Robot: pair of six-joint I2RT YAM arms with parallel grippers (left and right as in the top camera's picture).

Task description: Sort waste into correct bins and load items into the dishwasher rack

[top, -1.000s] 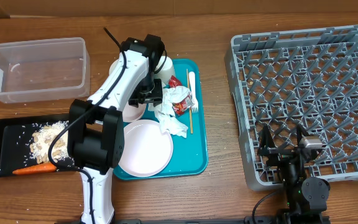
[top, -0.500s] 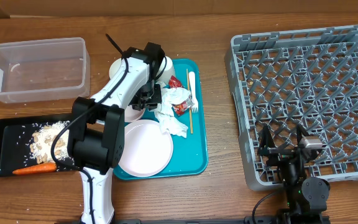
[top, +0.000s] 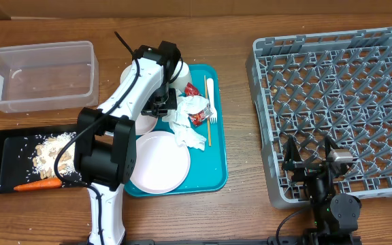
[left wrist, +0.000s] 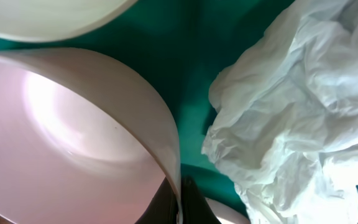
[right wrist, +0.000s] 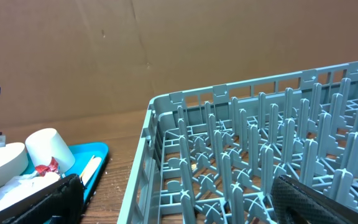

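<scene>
Left pincer [left wrist: 179,200]: clenched on the thin rim of a small white bowl [left wrist: 73,137], one dark finger inside the wall and one outside. The bowl is smooth, glossy and round. It sits at the far left of the teal tray [left wrist: 185,56].

A second bowl [left wrist: 42,12] lies just beyond it, with a narrow strip of teal between the two rims. A crumpled white napkin [left wrist: 291,112], soft and heavily creased, crowds the right side of the held bowl. Only a slim gap of tray separates them.

From overhead, the left pincer [top: 160,103] is over the tray's far left corner. The cup [top: 179,71] and a red-and-white wrapper [top: 199,116] are close on its right. The round plate [top: 158,162] takes up the near left of the tray. A plastic fork [top: 209,95] and a thin stick [top: 207,129] lie right of the napkin.

Left of the tray, the clear tub [top: 39,73] stands far. The black tray [top: 5,160] stands near, holding beige food scraps [top: 50,151] and a carrot [top: 38,184].

Right pincer [top: 309,160]: released, jaws spread wide, holding nothing, at the near edge of the grey lattice rack [top: 332,102].

Bare wooden desk [top: 237,211] lies between the teal tray and the rack.
</scene>
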